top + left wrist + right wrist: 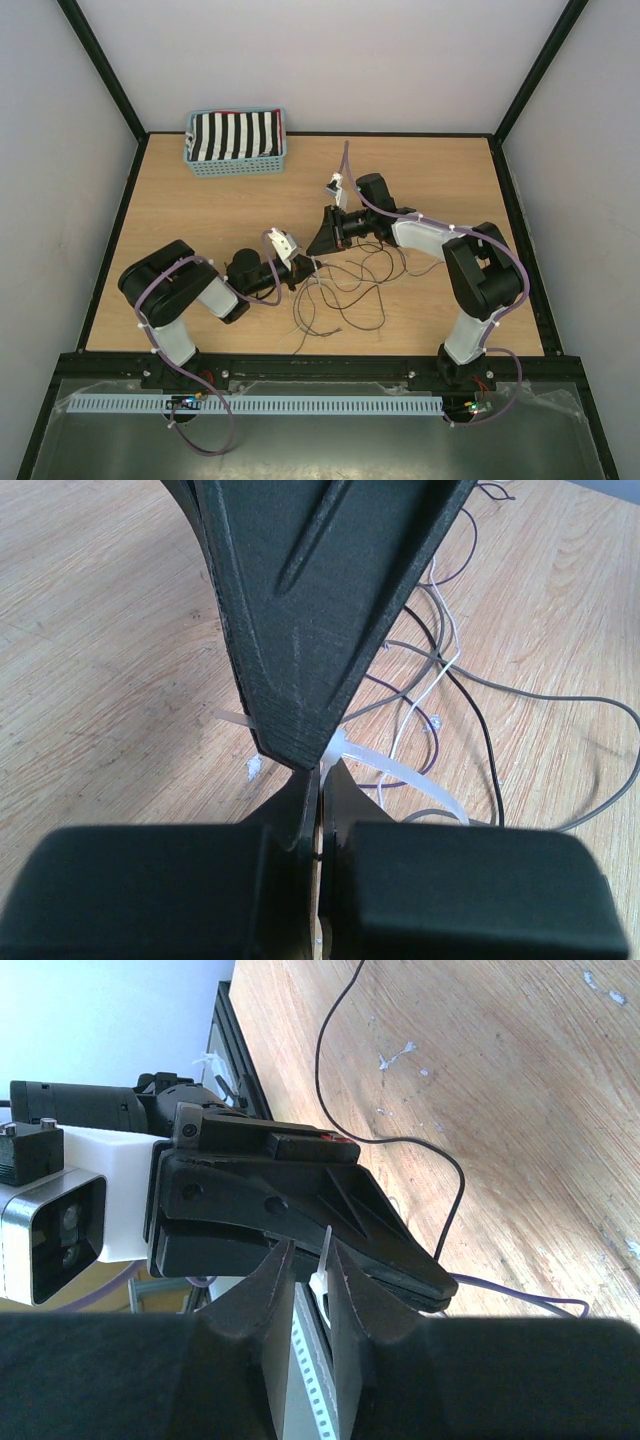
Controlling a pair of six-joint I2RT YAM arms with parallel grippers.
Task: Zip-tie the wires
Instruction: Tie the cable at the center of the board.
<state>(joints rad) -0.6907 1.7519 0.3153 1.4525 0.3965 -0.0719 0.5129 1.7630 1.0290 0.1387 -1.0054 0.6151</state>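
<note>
The wires lie in loose dark and pale loops on the wooden table, just right of where both grippers meet; in the left wrist view the wires curl to the right. My left gripper is shut on a translucent white zip tie, whose strap arcs away to the right. My right gripper points left at the same spot. Its jaws stand slightly apart with the tie's thin tail upright between them, next to the right finger. In the right wrist view, one black wire crosses the table.
A blue basket holding a black-and-white striped cloth stands at the back left. A black frame borders the table. A white perforated strip runs along the near edge below the arm bases.
</note>
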